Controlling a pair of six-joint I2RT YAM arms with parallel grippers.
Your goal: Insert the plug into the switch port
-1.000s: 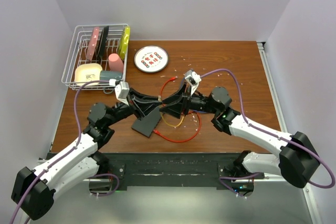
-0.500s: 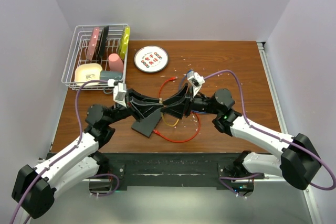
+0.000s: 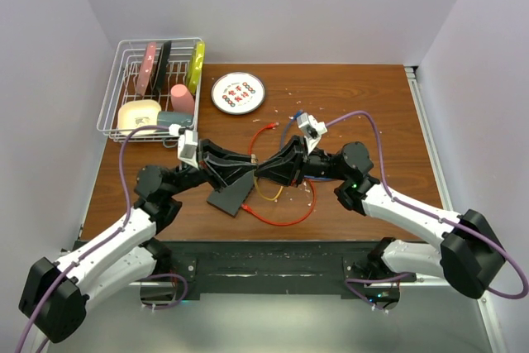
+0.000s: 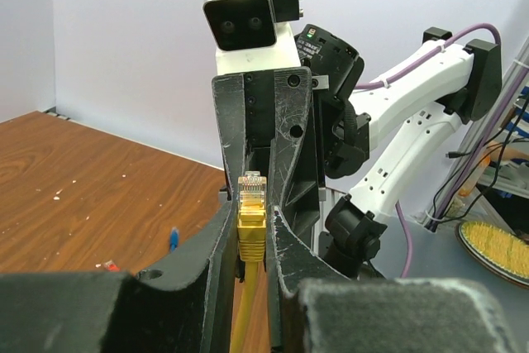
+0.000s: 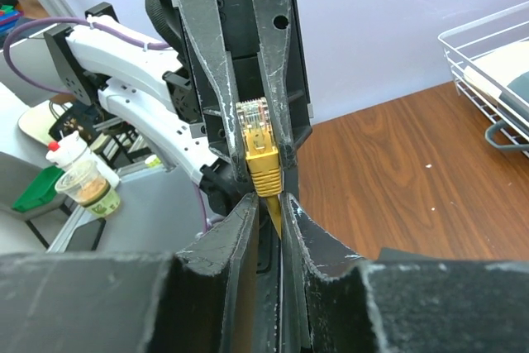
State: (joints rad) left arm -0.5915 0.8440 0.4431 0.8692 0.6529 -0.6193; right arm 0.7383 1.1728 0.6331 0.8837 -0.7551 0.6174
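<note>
The switch (image 3: pixel 230 197), a flat black box, lies on the table under my left arm. The yellow plug (image 4: pixel 251 219) stands upright with its clear tip up, and my left gripper (image 4: pixel 250 204) is shut on its boot. My right gripper (image 5: pixel 269 202) meets it tip to tip from the other side and is shut on the base of the same plug (image 5: pixel 259 145). The two grippers touch above the table at centre, left gripper (image 3: pixel 251 159) and right gripper (image 3: pixel 261 164). The plug's yellow cable (image 3: pixel 273 195) hangs down beside the switch. The switch's ports do not show.
A red cable (image 3: pixel 285 219) loops on the table in front of the grippers. A round white plate (image 3: pixel 238 92) sits at the back. A wire rack (image 3: pixel 153 88) with dishes stands at the back left. White crumbs are scattered on the wood.
My right gripper has stayed at the left gripper's tips and its jaws have closed round the plug's base. The left gripper has kept its grip and barely moved.
</note>
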